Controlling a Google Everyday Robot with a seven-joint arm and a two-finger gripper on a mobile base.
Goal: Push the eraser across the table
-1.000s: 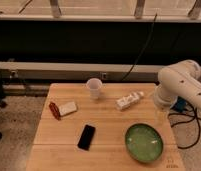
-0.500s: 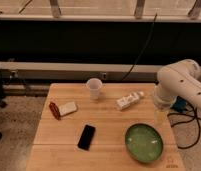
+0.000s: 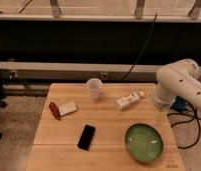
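Note:
The eraser is a flat black slab lying on the light wooden table, left of centre toward the front. The white robot arm reaches in from the right, over the table's right edge. The gripper hangs below the arm near the right edge, behind the green bowl and far to the right of the eraser.
A green bowl sits at the front right. A white cup stands at the back centre. A white bottle lies on its side at the back right. A small white block and a reddish item lie at the left.

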